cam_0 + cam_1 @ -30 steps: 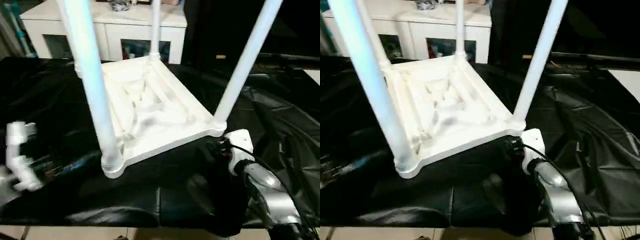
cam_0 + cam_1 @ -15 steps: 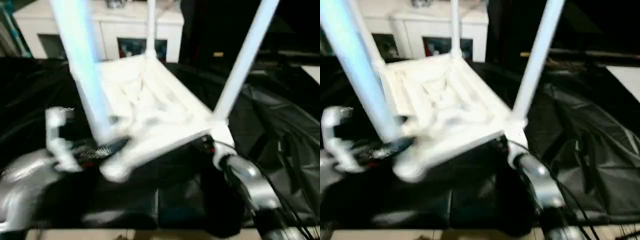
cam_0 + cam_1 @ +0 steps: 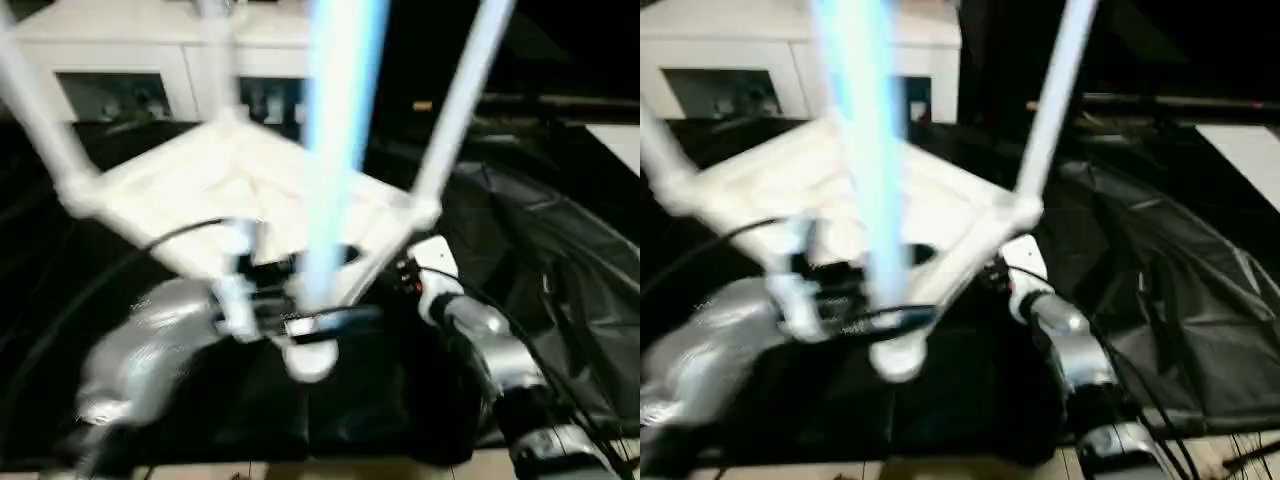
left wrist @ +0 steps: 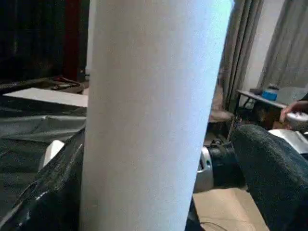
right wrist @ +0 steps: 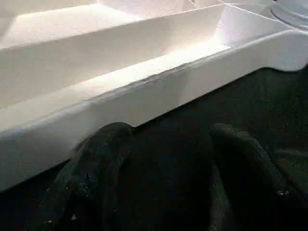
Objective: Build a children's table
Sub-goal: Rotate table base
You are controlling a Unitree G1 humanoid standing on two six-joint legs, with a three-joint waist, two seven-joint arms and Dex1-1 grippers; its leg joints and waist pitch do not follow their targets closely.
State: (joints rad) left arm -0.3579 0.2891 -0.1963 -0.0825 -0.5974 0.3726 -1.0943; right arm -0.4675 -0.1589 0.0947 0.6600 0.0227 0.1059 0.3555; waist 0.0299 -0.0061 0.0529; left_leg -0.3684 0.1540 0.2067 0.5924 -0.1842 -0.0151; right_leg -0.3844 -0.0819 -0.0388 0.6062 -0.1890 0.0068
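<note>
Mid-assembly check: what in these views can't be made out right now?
- Near leg: motion-blurred in both eye views, and its top is cut off by the top edge.
- Its socket joint: smeared in the eye views and partly behind the left arm.
- Left end effector: grip unclear. In the left wrist view the leg blocks it.
- Tabletop ribs: blurred in the eye views.

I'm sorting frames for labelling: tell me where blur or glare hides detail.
Left eye view: motion smear on the near white tubular plastic leg, blown-out bluish, and on the left gripper. Right wrist view: sharp; white plastic tabletop's rib glares.
</note>
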